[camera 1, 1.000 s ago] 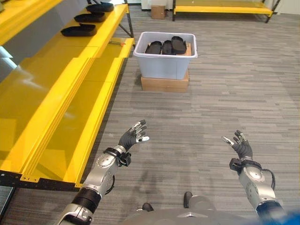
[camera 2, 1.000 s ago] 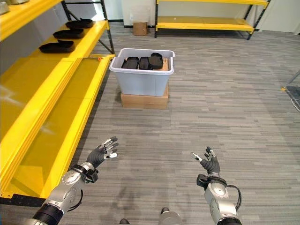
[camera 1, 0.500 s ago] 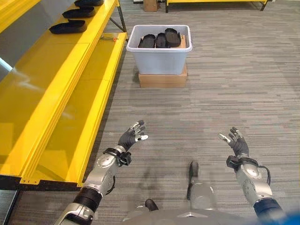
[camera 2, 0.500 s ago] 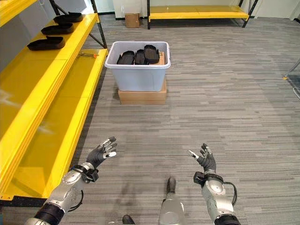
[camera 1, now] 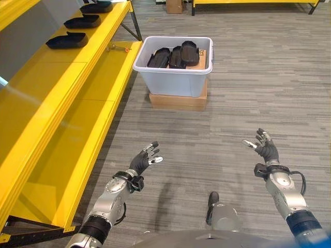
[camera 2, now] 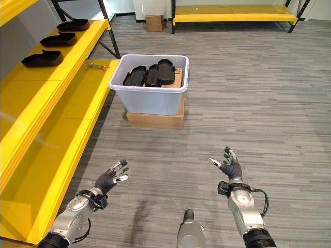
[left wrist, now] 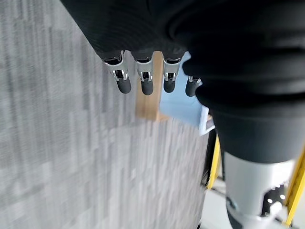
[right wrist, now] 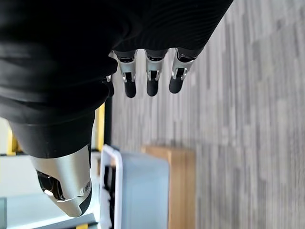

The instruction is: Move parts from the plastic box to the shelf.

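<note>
A pale grey plastic box (camera 1: 172, 77) stands on a cardboard box (camera 1: 178, 101) ahead of me on the floor. Several black moulded parts (camera 1: 173, 56) lie inside it. Three more black parts (camera 1: 66, 40) rest in a row on the yellow shelf (camera 1: 62, 98) along my left. My left hand (camera 1: 140, 161) hovers high over the floor, open and empty, well short of the box. My right hand (camera 1: 265, 150) hangs at about the same height on the other side, also open and empty. The box (right wrist: 143, 191) also shows past the right hand's fingers (right wrist: 150, 76).
A small orange-handled tool (camera 1: 118, 49) lies on the shelf's lower level near the box. A second yellow shelf (camera 2: 232, 16) and a small cardboard carton (camera 2: 153, 22) stand at the far wall. Grey plank floor (camera 1: 232, 113) spreads between me and the box.
The whole picture has shifted: the camera has moved, and the plastic box now looks a little nearer. Both hands stay open and raised, much as before.
</note>
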